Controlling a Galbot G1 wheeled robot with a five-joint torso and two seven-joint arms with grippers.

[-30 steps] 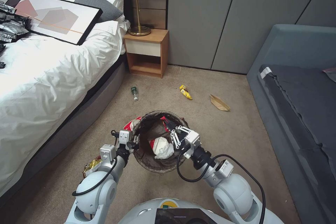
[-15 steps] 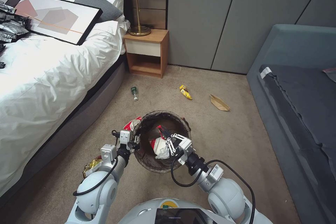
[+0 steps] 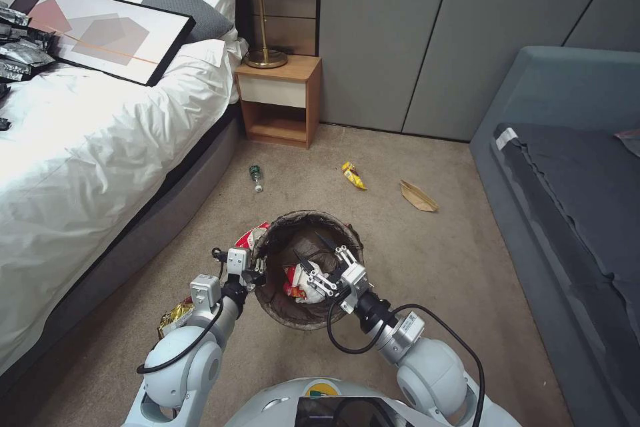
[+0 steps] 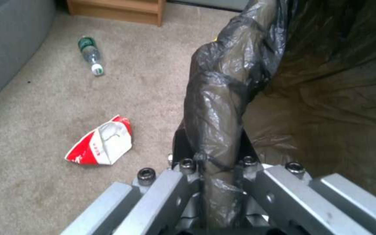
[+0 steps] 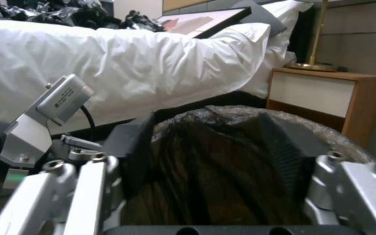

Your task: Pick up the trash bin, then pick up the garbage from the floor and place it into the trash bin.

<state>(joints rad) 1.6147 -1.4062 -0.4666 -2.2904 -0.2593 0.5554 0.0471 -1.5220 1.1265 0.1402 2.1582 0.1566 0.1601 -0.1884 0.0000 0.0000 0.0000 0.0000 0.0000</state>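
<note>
Round trash bin lined with a dark brown bag [image 3: 308,320] sits low centre of the head view, over the beige short-pile carpet floor [image 3: 427,253]. Left hand [image 3: 256,271] is clamped on the bin's left rim; in the left wrist view the left hand [image 4: 216,169] pinches the bag-covered rim [image 4: 223,107] between its fingers. Right hand [image 3: 321,265] is inside the bin's mouth from the right, fingers apart and nothing between them. Right wrist view shows the right hand [image 5: 214,182] with two dark pads spread wide over the bag's interior [image 5: 223,169].

Inside the bin: white tissue wad with red-and-white carton scraps [image 3: 297,280], just left of the right hand. On the floor: crumpled red-and-white carton [image 4: 102,143] beside the bin's left rim, small green bottle [image 3: 255,176] near the bed, yellow snack wrapper [image 3: 353,175] above the bin, flat brown paper bag [image 3: 419,197] to its right, gold wrapper [image 3: 175,315] by the left arm at lower left.
</note>
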